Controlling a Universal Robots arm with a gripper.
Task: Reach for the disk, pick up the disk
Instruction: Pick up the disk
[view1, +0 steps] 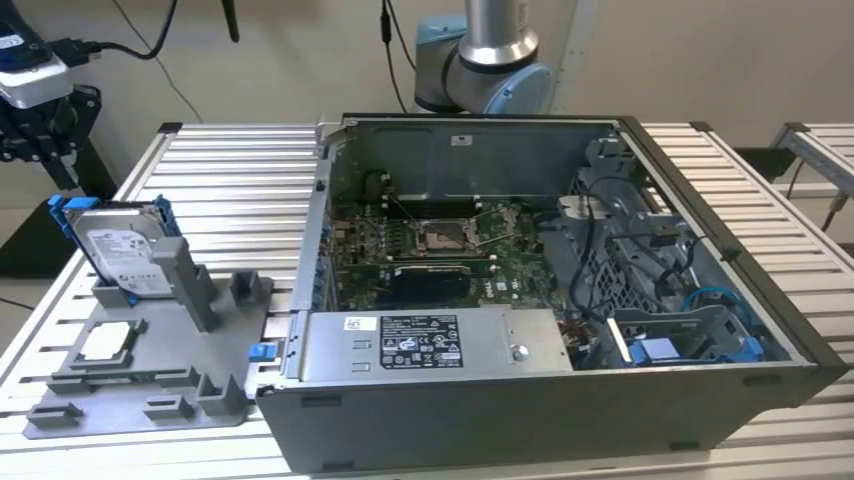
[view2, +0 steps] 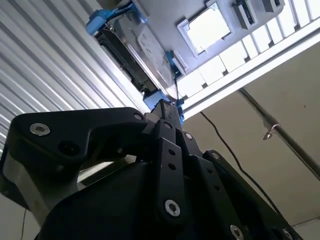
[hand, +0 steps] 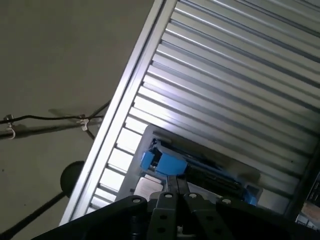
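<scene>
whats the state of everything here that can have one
disk: standing upright in the grey fixture, not gripped
gripper: shut, holding nothing, apart from the disk
chip: lying flat on the fixture
computer case: open, side panel off, board exposed

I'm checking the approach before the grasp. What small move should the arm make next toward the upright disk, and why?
Probably open the jaws. The gripper looks shut, its tips aimed at the blue bracket edge of the disk, which stands upright in the gray fixture. Shut jaws could not straddle it.
</scene>
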